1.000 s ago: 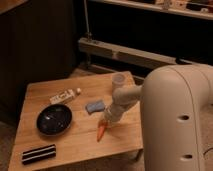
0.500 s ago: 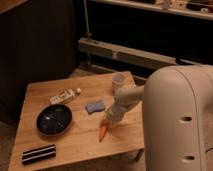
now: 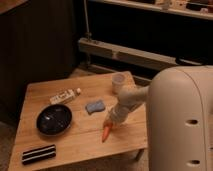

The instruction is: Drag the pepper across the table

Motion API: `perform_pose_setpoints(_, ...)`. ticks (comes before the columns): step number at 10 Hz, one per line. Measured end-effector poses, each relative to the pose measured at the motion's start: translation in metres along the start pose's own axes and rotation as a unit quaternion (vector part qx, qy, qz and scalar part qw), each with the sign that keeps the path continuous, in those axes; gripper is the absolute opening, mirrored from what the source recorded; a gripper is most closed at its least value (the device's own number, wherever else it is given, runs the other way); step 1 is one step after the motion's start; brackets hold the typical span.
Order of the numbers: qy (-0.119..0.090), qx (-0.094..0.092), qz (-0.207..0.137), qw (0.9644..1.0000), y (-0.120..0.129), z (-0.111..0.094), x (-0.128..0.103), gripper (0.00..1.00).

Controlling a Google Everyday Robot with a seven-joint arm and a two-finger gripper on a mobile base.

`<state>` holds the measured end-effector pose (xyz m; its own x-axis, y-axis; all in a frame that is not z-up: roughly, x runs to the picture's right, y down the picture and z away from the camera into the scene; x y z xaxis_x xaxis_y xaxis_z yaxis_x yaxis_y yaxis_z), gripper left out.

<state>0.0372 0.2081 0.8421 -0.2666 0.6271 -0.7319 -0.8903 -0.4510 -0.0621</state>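
One arm reaches from the large pale robot body (image 3: 182, 120) down to the counter (image 3: 75, 142), a small light-wood surface with plank grain. The jaws (image 3: 111, 122) sit low over the front right part of the counter, at the end of the pale forearm. The jaws are clenched on the pepper, though the fingers merge with the wrist housing and with the upper end of the pepper.

The pepper (image 3: 106, 132) is directly below the jaws, slender and orange-red. Its broad end is at the jaws and is gripped by them; its pointed tip is directed away from the jaws, toward the front edge of the counter. The pepper is held in the jaws, tilted slightly from the front-to-back line.

A blue sponge (image 3: 94, 106) lies just up and left of the jaws, near them but apart. A dark round bowl (image 3: 53, 119) stands well to the left of the jaws, much larger than the pepper. A small white bottle (image 3: 65, 96) lies on its side beyond the bowl, farther up and left of the jaws. A pale cup (image 3: 118, 82) stands upright behind the jaws, near the rear edge of the counter. A black object with light stripes (image 3: 38, 154) lies far left of the jaws, at the front left corner.
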Motion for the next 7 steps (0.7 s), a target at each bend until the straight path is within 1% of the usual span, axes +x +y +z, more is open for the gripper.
perform_pose_setpoints(7,-0.012,0.005,0.023,0.9997,-0.021,-0.011,-0.005,0.09)
